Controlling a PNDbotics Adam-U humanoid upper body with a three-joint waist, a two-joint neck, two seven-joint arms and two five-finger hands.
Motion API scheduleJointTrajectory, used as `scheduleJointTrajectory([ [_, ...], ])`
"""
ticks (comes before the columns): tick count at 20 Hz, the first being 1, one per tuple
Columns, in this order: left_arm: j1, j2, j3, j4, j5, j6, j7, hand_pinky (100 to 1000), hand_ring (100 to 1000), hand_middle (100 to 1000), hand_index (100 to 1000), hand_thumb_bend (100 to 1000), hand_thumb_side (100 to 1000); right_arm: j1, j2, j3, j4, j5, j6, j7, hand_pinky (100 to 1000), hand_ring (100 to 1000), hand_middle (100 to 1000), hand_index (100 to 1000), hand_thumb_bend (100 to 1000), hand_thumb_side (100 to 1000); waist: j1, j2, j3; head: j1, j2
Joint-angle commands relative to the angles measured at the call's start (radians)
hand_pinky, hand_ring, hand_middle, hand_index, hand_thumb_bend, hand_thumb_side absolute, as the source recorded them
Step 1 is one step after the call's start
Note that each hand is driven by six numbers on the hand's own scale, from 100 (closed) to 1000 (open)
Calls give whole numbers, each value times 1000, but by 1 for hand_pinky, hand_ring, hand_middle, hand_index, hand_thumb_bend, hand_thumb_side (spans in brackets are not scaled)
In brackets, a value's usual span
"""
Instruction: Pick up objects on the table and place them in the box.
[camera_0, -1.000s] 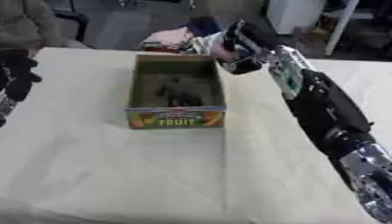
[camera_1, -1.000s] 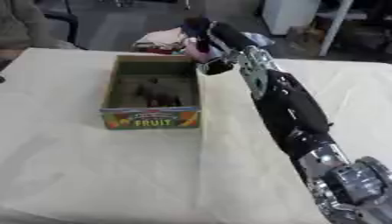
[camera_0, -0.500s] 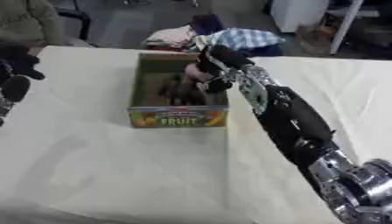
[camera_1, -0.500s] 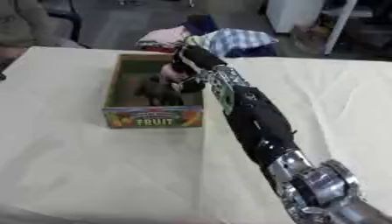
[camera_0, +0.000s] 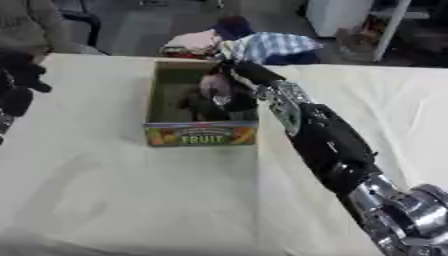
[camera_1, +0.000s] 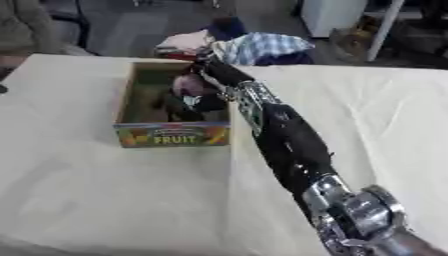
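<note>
Our right hand reaches down into the box, fingers curled around a pinkish object just above the dark items lying inside. Our left hand hangs well left of the box; its fingers are open.
</note>
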Motion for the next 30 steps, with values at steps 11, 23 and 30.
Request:
scheduleJointTrajectory([
  [11,25,17,39,27,-7,-2,40,896,622,666,809,523,656,173,-264,26,-386,-650,82,-53,650,655,725,856,100,710,-1,-1,-45,38,-11],
  [23,50,1,49,54,-9,-7,54,903,614,661,807,486,684,507,-292,-60,-815,-986,263,-140,617,610,662,818,100,694,1,22,-87,40,10],
  [30,65,-14,53,60,-17,-8,55,906,611,658,807,464,708,626,-233,-118,-918,-1023,305,-187,614,605,655,808,100,715,6,42,-102,25,11],
])
